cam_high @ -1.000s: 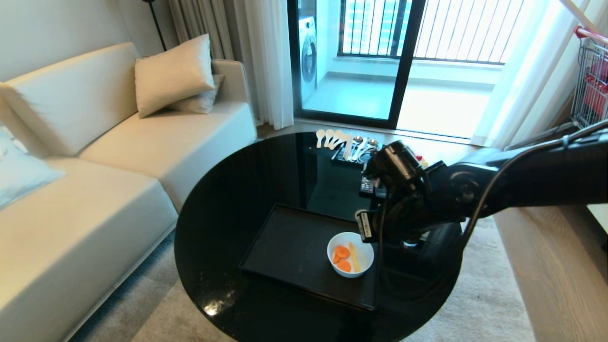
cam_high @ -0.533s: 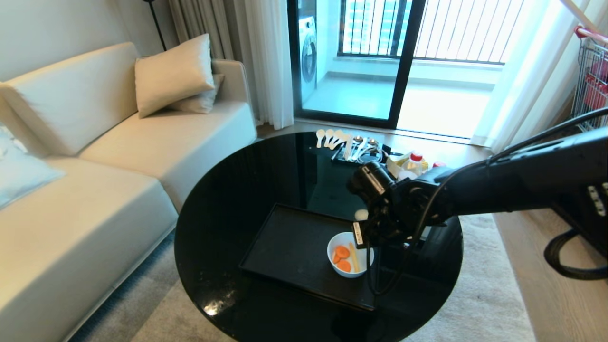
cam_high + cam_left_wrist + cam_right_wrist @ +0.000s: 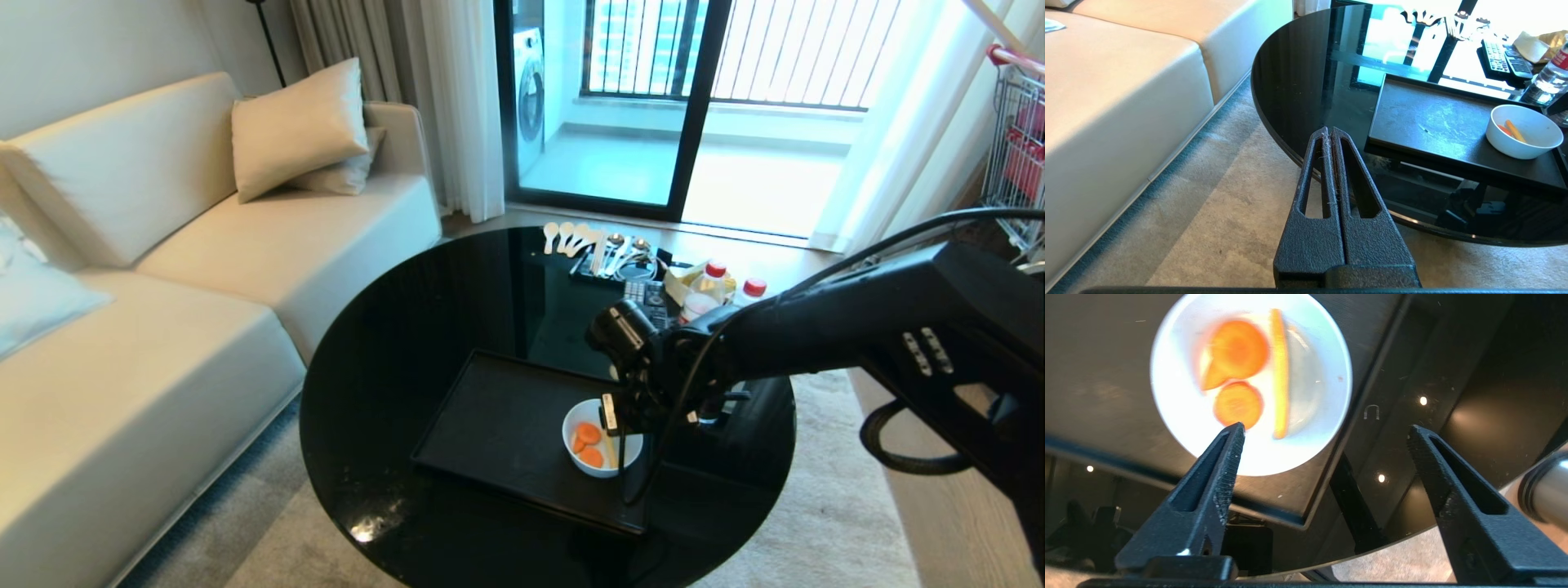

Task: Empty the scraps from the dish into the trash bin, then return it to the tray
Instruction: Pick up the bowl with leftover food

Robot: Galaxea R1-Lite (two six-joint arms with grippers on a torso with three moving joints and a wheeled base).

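Note:
The dish (image 3: 600,453) is a small white bowl standing in the near right corner of the black tray (image 3: 498,425). The scraps (image 3: 589,445) lie in it: orange carrot slices (image 3: 1237,363) and a pale-yellow stick. My right gripper (image 3: 1325,430) hovers open just above the dish (image 3: 1249,384). One fingertip (image 3: 1235,435) is over the bowl's near rim, the other is over the bare table beside the tray (image 3: 1106,375). Nothing is between its fingers. A steel cylinder with a black ring (image 3: 1545,490), apparently the trash bin, shows past the table edge. My left gripper (image 3: 1329,130) is shut and parked off the table's near edge.
The round black glass table (image 3: 392,367) carries spoons (image 3: 571,237), remote controls (image 3: 645,294) and capped bottles (image 3: 710,294) at its far side. A cream sofa (image 3: 163,327) stands to the left, and a shopping cart (image 3: 1016,139) at the far right. Carpet surrounds the table.
My right arm has come down and moved left, bringing its wrist from above and behind the bowl to right over the bowl's right rim. The bowl and tray have not moved.

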